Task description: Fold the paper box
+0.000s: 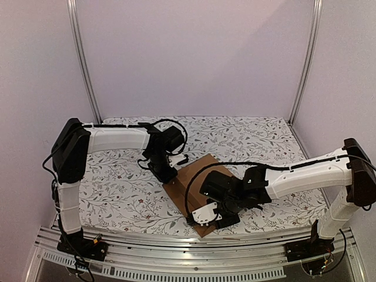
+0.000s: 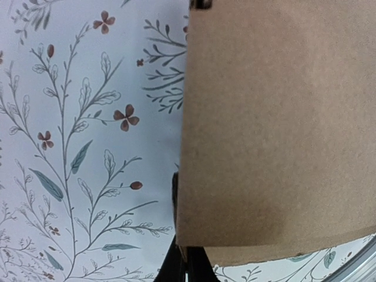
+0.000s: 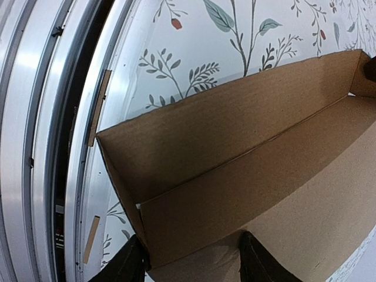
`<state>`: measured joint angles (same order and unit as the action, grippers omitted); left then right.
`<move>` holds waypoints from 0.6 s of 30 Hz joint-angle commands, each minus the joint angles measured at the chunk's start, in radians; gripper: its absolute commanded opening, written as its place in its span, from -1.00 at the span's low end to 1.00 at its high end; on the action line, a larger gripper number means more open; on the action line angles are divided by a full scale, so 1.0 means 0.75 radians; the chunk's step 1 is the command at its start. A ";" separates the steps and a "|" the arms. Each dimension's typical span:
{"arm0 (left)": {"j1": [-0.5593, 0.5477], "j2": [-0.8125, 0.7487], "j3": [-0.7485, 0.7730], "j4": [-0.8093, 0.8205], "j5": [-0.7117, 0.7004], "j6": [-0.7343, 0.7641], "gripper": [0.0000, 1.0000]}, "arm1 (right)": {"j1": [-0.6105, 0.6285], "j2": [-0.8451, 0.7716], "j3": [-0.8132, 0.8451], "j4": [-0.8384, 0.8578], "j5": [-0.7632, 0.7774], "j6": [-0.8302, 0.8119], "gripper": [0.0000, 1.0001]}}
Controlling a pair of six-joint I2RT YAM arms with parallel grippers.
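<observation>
The paper box (image 1: 197,185) is a plain brown cardboard mailer lying on the floral tablecloth near the table's front middle. My left gripper (image 1: 167,174) is at its far left corner. In the left wrist view a flat box panel (image 2: 276,123) fills the right side, and the gripper (image 2: 187,265) has its dark fingers (image 2: 170,267) pressed together on the panel's lower edge. My right gripper (image 1: 216,212) is over the box's near end. In the right wrist view it (image 3: 191,261) is open, one finger outside a raised wall (image 3: 223,176), the other (image 3: 258,261) inside on the floor panel.
A metal rail (image 1: 176,245) runs along the table's near edge and lies close to the box's end (image 3: 35,141). Two small tan strips (image 3: 98,106) sit on the rail. Frame posts (image 1: 82,59) stand at the back corners.
</observation>
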<state>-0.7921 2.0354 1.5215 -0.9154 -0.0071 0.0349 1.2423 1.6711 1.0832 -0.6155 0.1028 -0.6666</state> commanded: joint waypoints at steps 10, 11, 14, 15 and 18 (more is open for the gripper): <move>-0.065 0.013 0.016 -0.042 0.204 0.029 -0.92 | -0.026 0.140 -0.016 -0.087 0.010 0.088 -0.07; -0.065 0.011 0.017 -0.044 0.205 0.029 -0.92 | -0.025 0.142 -0.020 -0.088 0.015 0.084 -0.06; -0.065 0.014 0.024 -0.061 0.209 0.038 -0.92 | -0.024 0.132 -0.046 -0.092 0.022 0.059 0.01; -0.065 0.022 0.032 -0.075 0.208 0.041 -0.93 | -0.029 0.123 -0.054 -0.092 0.034 0.051 0.05; -0.063 0.041 0.071 -0.121 0.200 0.046 -0.93 | -0.054 0.097 -0.065 -0.108 0.046 0.036 0.11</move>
<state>-0.7921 2.0449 1.5299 -0.9340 -0.0067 0.0441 1.2423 1.6833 1.1019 -0.6388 0.1215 -0.6445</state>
